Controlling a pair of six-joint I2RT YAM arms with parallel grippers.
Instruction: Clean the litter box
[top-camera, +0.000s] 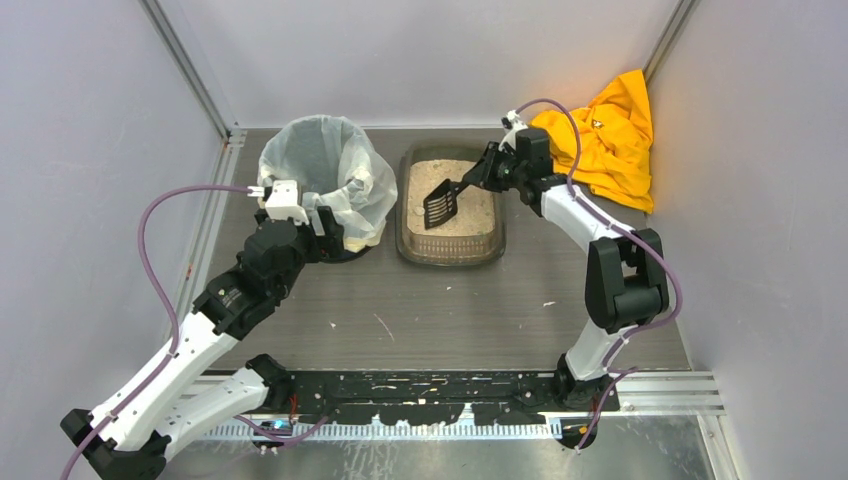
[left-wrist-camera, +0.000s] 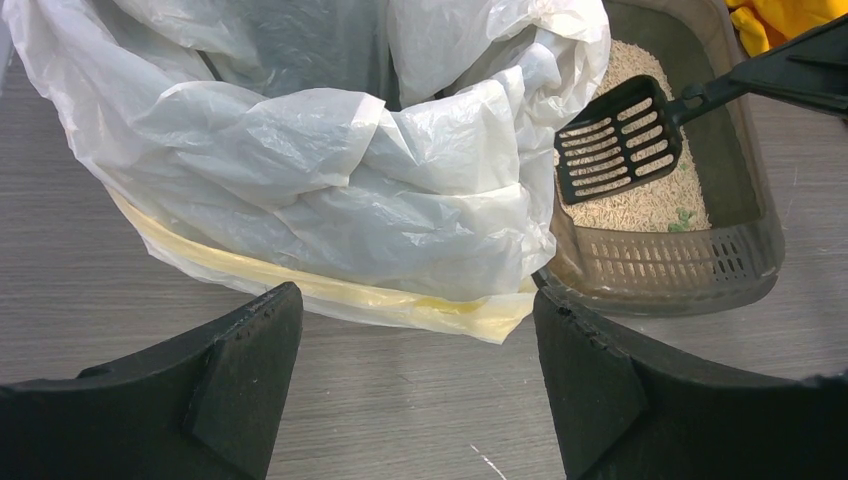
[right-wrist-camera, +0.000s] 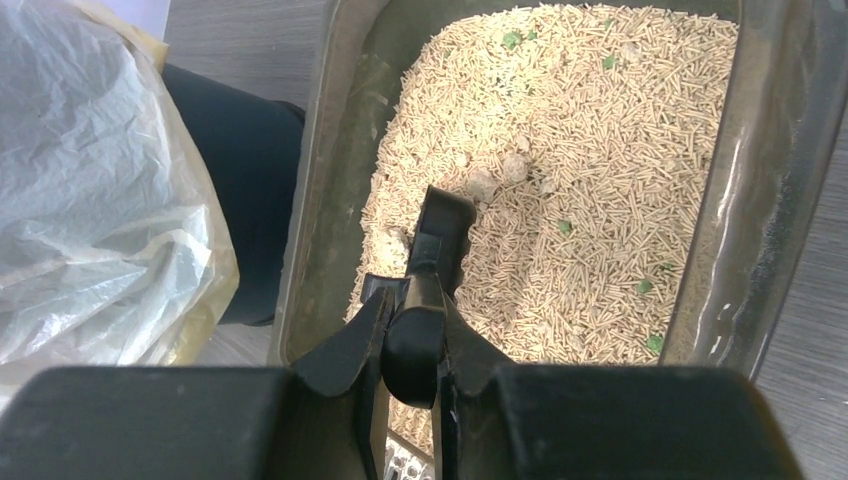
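Currently the right gripper (right-wrist-camera: 415, 325) pinches the handle of the black slotted scoop (top-camera: 441, 205). The scoop's head is tilted down over the litter, though I cannot tell whether it touches. The litter box (top-camera: 450, 257) sits at upper centre of the top view, just right of the white-bagged bin (top-camera: 320, 170). The left gripper (left-wrist-camera: 415, 300) has its jaws spread with nothing between them, up by the bin's rim. To scoop well, I judge the blade should slide in low under the pale clumps (right-wrist-camera: 485, 183) near the box's left wall. It should then lift level and shake gently, so loose pellets drop through the slots before crossing to the bin. A quick swing could scatter litter on the table (top-camera: 450, 310). No brand, label or writing can be read anywhere
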